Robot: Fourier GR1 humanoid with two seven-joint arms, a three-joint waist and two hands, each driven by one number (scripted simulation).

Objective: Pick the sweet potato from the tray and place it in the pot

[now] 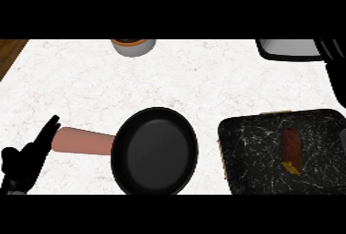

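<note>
- head view gives you the white marbled counter (pixel 202 77) from steeply above, with a strip of brown wood (pixel 8 52) at its upper left corner.
- your sweet potato (pixel 293 147) lies on the dark speckled tray (pixel 256 151) at the lower right. it is a reddish-brown, long shape running roughly top to bottom, with a yellow-orange patch at its lower end. it sits in the right half of the tray, and nothing is touching it.
- the pot (pixel 154 151) you are aiming for reads as a black, shallow, round pan just left of the tray, a narrow gap of counter between them. its pink-salmon handle (pixel 82 140) sticks out to the left. its inside shows only bare black.
- your left hand (pixel 24 162) shows at the lower left edge, black, fingers straight and pointing up and slightly right, spread apart and holding nothing. its fingertips sit just beside the far end of the handle; you cannot tell whether they touch it.
- your right hand shows only in part, black, at the upper right edge.
- at the top edge you see a grey cup (pixel 134 46) with an orange inside, cut off by the frame.
- at the top right there is a white and black object (pixel 294 49), only partly in view.
</note>
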